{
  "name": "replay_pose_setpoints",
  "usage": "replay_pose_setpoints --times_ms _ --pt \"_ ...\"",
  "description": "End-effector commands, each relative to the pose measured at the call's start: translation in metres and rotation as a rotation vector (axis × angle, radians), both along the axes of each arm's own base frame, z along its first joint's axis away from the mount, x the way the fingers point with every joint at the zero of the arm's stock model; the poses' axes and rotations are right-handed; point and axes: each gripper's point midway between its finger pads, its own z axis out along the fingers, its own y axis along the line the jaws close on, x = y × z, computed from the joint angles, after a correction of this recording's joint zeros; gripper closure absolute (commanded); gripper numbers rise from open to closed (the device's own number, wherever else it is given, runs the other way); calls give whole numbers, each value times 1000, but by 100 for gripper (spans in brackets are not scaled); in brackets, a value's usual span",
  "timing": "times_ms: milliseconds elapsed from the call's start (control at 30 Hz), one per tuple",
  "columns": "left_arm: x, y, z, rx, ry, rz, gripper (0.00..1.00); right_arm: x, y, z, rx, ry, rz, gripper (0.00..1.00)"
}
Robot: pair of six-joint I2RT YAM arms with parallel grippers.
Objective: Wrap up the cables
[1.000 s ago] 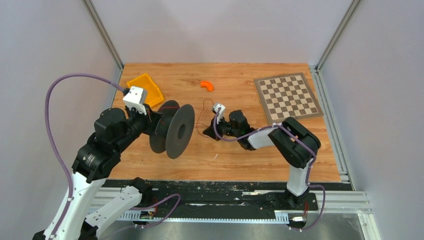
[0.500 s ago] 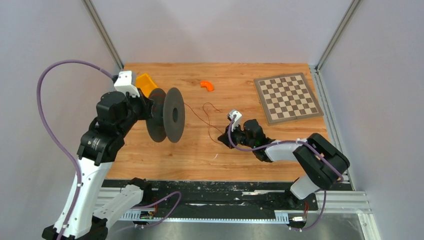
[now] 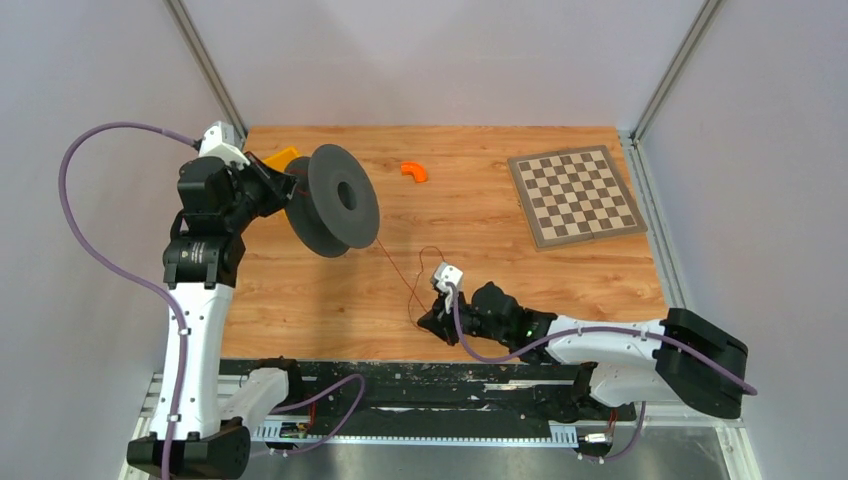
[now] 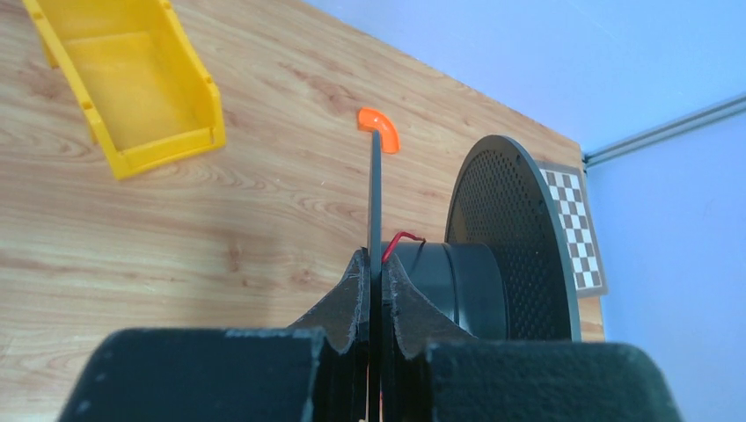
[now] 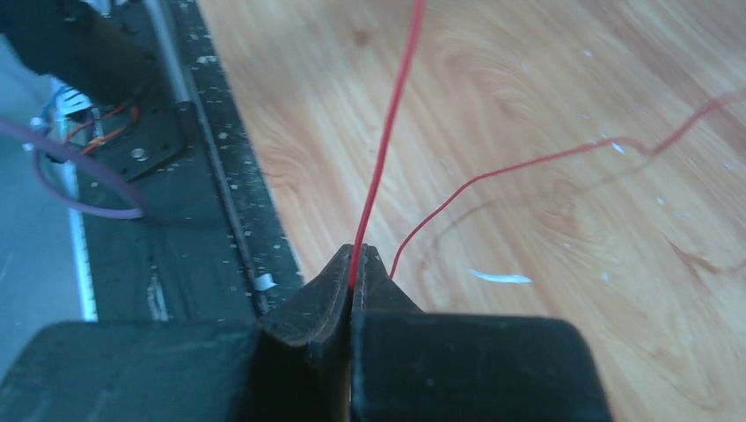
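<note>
My left gripper (image 3: 278, 186) holds a black spool (image 3: 335, 200) in the air over the back left of the table. In the left wrist view its jaws (image 4: 374, 264) are shut on the thin edge of the near flange (image 4: 376, 193), with the hub (image 4: 457, 281) and perforated far flange (image 4: 515, 229) to the right. The cable, a thin red wire (image 3: 395, 268), runs from the hub (image 4: 400, 237) down to my right gripper (image 3: 430, 322), low by the table's near edge. The right jaws (image 5: 356, 255) are shut on the wire (image 5: 387, 149); a slack strand (image 5: 493, 176) lies on the wood.
A yellow bin (image 3: 283, 157) (image 4: 132, 79) sits behind the spool at the back left. An orange elbow piece (image 3: 414, 171) (image 4: 380, 127) lies at the back centre, a chessboard (image 3: 575, 195) at the back right. The black base rail (image 5: 202, 158) runs close to my right gripper.
The left arm has swung the spool back and left, turning its face. The right gripper has pulled the wire toward the near edge, stretching it out.
</note>
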Motion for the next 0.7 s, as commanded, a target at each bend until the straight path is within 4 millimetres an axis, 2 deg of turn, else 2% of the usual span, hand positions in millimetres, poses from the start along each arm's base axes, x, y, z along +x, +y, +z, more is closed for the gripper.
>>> replay_pose_setpoints --times_ms 0,100,200,367,500,567,667 --pt "19 14 26 -59 -102 61 100 -18 9 26 9 -64 8 100" --pt "23 23 17 -50 -85 99 100 -30 16 34 0 -89 22 100" --pt "27 24 8 -69 -70 103 100 -36 25 39 -14 -95 40 100" --pt "28 7 -8 -179 -50 47 100 -20 43 44 -69 -109 -15 100" --pt "27 -1 -20 -232 -48 17 100 -17 66 53 -95 -126 24 100" --pt "27 1 -29 -208 -46 23 100 -17 76 60 -114 -144 58 100" --pt "27 9 -42 -31 -61 39 100 -13 89 82 -124 -189 97 100"
